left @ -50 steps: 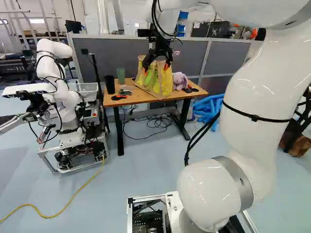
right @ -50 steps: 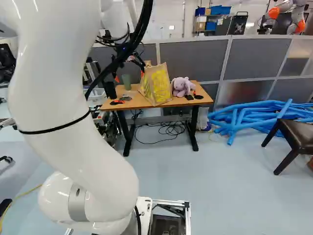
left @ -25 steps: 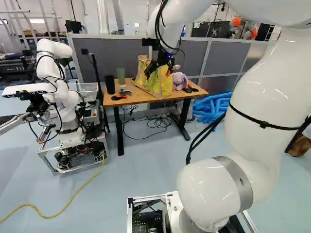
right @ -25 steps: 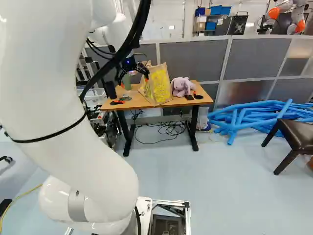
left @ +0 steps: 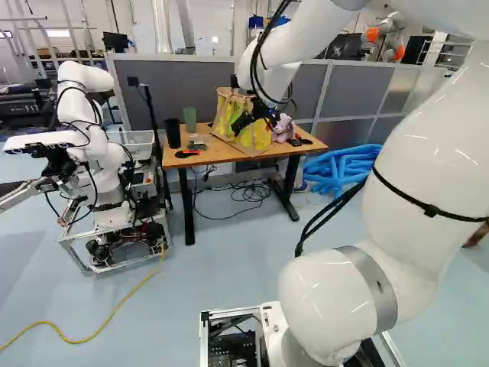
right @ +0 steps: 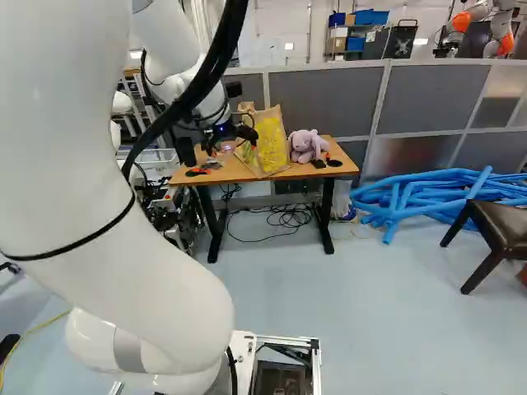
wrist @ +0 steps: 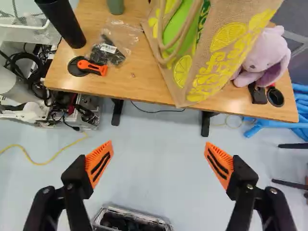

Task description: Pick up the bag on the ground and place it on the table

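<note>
Okay, coarse tan bag upright on wooden table, gripper spread wide open.
Bag boxy, lemon-printed, cord handles; fuzzy plush just right, smooth black cylinder left; ribbed orange pads.

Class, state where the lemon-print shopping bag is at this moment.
In the right base view, the lemon-print shopping bag stands on the wooden table, just left of the lilac plush toy; the wrist view shows it ahead of the open gripper.
</note>
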